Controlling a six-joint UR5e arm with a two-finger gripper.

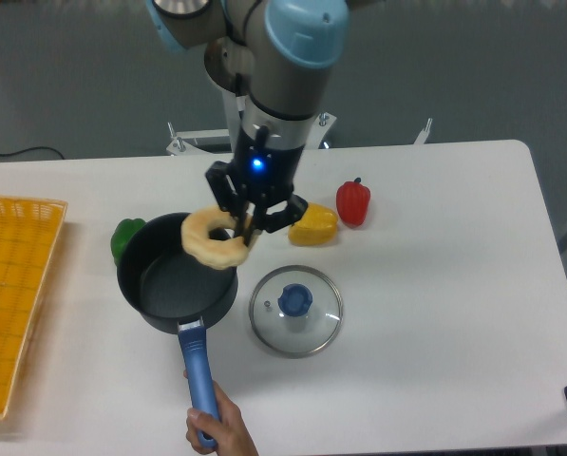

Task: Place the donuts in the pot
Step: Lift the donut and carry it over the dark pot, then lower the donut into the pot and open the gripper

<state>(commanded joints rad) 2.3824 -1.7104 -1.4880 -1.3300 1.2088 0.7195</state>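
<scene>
The pale yellow-beige donut (214,238) hangs tilted in my gripper (246,227), which is shut on its right rim. It is held high above the right rim of the dark round pot (161,281), apart from the pot's floor. The pot stands left of centre on the white table, and its long blue handle (199,378) points toward the front. A human hand (223,425) grips the end of the handle.
A round glass lid with a blue knob (295,308) lies right of the pot. A yellow bell pepper (313,226) and a red bell pepper (353,202) sit behind it. A green pepper (125,237) is left of the pot. A yellow basket (8,294) is at the left edge.
</scene>
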